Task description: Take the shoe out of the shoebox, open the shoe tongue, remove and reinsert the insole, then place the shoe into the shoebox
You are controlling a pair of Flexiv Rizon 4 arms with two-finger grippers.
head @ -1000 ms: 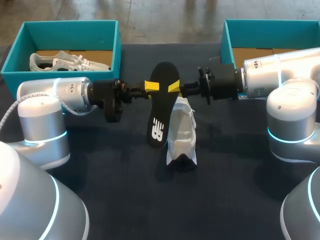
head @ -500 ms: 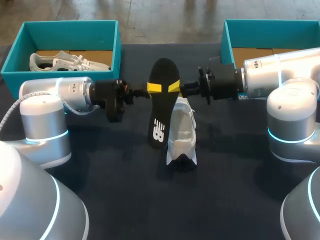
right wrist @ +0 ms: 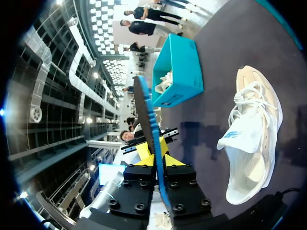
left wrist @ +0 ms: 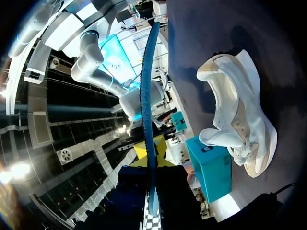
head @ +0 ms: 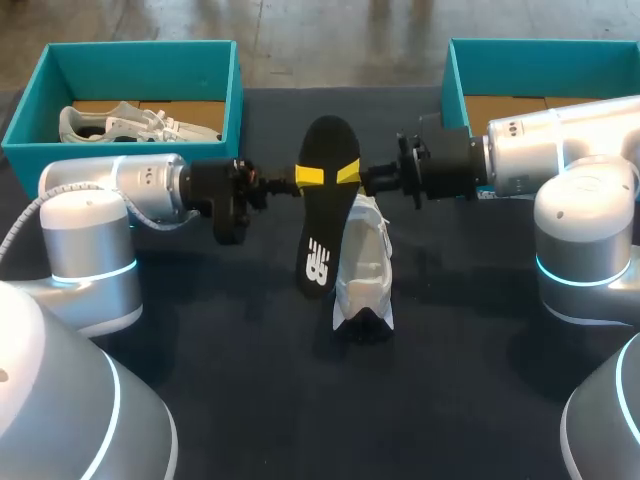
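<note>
A black insole (head: pixel 322 215) hangs about level in the air over the middle of the table, its heel end toward the front. My left gripper (head: pixel 308 176) is shut on one edge of it; in the left wrist view the insole (left wrist: pixel 147 96) runs edge-on between that gripper's (left wrist: pixel 148 160) yellow tips. My right gripper (head: pixel 348 174) holds the opposite edge, and in its own view the gripper (right wrist: pixel 156 155) has both tips against the insole (right wrist: pixel 144 110). The white shoe (head: pixel 362 265) stands on the table just beneath and to the right of the insole, apart from both grippers.
A teal shoebox (head: pixel 140 45) at the back left holds a second white shoe (head: pixel 135 124). Another teal shoebox (head: pixel 540 42) stands at the back right, behind my right arm. Dark table surface lies bare in front of the shoe.
My left gripper has closed onto the insole's edge, and the insole has tipped a little. The right arm and the shoe have stayed put.
</note>
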